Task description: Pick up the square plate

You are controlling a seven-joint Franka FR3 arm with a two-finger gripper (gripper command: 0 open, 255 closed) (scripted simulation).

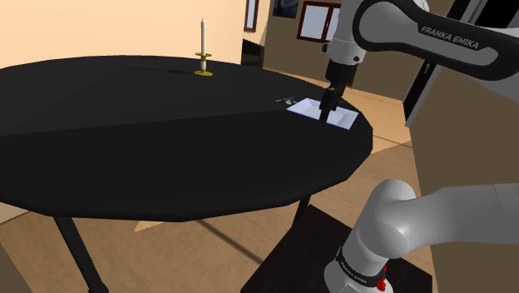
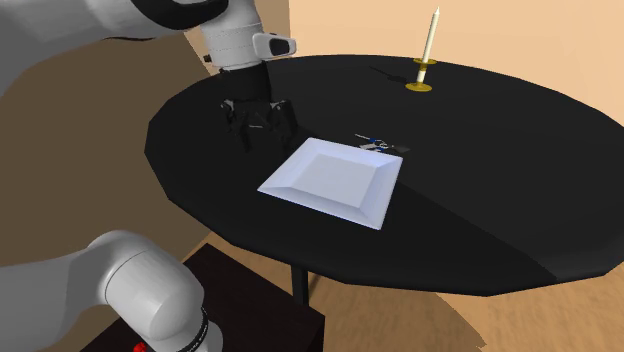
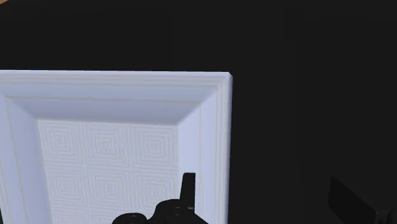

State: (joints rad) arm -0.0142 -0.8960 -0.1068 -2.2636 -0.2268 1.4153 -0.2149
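A white square plate (image 2: 335, 180) with a raised rim lies flat on the round black table (image 2: 500, 180), near the edge closest to the arm. My black gripper (image 2: 263, 135) hangs low over the plate's side that faces the arm, fingers pointing down and open. In the wrist view the plate (image 3: 114, 159) has one edge running between the two fingers: one finger (image 3: 188, 188) stands over the rim and the other over bare table, so the gripper (image 3: 267, 197) straddles that edge without touching it. From the shoulder view the gripper (image 1: 326, 116) partly covers the plate (image 1: 343, 118).
A white candle in a brass holder (image 2: 428, 55) stands upright at the far side of the table. A small dark item (image 2: 380, 143) lies just beyond the plate's far corner. The table edge (image 1: 358, 158) drops off close to the plate, with the dark stand (image 1: 308, 250) below.
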